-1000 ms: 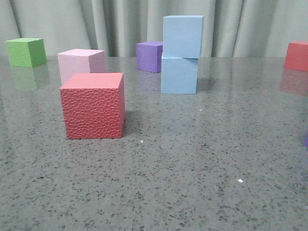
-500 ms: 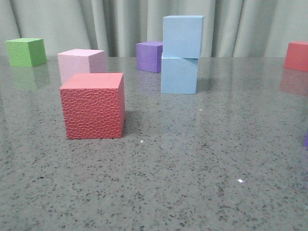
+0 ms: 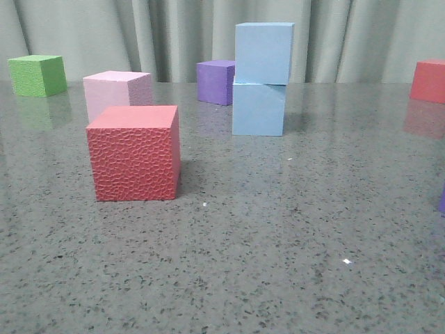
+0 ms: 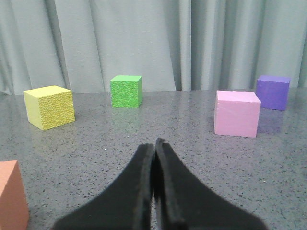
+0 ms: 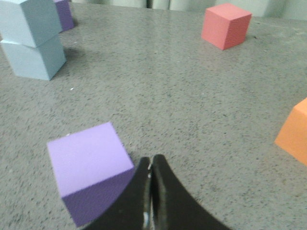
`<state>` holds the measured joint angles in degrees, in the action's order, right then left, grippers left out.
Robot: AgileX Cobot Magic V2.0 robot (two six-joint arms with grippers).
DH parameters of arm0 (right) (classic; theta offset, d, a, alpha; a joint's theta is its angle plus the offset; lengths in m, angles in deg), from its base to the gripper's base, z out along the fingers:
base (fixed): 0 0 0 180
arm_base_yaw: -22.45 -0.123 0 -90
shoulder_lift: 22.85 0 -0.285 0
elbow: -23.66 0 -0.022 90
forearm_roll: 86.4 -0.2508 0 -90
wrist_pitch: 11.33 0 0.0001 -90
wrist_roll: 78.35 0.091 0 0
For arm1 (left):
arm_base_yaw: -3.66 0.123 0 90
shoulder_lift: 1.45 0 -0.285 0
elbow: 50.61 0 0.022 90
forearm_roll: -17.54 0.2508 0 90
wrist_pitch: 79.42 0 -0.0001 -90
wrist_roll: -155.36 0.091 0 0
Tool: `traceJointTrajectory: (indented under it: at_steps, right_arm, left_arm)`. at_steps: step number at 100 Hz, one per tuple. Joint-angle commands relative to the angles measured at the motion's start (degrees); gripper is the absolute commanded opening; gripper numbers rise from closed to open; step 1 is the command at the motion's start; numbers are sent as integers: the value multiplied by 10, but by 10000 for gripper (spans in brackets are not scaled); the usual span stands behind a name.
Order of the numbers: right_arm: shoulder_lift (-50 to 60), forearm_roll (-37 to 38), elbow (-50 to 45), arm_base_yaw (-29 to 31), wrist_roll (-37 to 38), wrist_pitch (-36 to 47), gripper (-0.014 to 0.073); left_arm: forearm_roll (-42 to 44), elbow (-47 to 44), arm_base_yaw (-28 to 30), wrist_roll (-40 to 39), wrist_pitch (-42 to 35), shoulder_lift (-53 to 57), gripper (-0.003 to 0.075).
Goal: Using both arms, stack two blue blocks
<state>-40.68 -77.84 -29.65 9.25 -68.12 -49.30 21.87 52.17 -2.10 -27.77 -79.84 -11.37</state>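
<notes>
Big grey speckled table [image 3: 278, 278] with loose cubes scattered all over, looks like distractors for the blue pair.

Blue blocks already stacked: upper blue block [image 3: 263, 53] sitting on lower blue block [image 3: 259, 108], toward the back middle, top one nudged slightly to the right of the one below but resting flat. Free-standing, nothing touching it. Pretty much job done by the look of it.

Textured red cube [image 3: 135, 153] nearest the camera, pink cube [image 3: 116, 94] just behind it, purple cube [image 3: 215, 81] just behind and left of the stack, green cube [image 3: 37, 75] far left, another red cube [image 3: 428, 81] far right. All apart from the stack, so no knock risk.

Left gripper [image 4: 154, 143] pinched fully together, holding nothing, pointing at the pink and green cubes, well away from the blue ones. Right gripper [image 5: 151, 163] same deal, fingers pressed together and empty, moving just beside a lilac cube [image 5: 88, 167], stack far off. Probably both pulled back to leave the tower alone.
</notes>
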Motion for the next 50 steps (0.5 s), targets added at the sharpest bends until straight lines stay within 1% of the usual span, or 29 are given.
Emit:
traceJointTrajectory:
  at_steps: [1, 10, 16, 26, 36, 50]
  right_arm:
    - [29, -27, -12, 3, -47, 54, -123]
    - [66, -64, -42, 10, -99, 67, -123]
    - [86, -80, -59, 22, -115, 83, -123]
    - [123, -101, -89, 55, -117, 111, -123]
    - [121, -110, -111, 85, -117, 143, -123]
    - [121, -118, -136, 102, -117, 195, -123]
  left_arm:
    - [1, -24, -4, -1, -43, -5, -19]
    - [1, -24, -4, -1, -43, -5, -19]
    - [1, -24, -4, -1, -43, -5, -19]
    - [1, -24, -4, -1, -43, -5, -19]
    - [1, -24, -4, -1, -43, -5, -19]
    - [1, -24, -4, -1, -43, -5, -19]
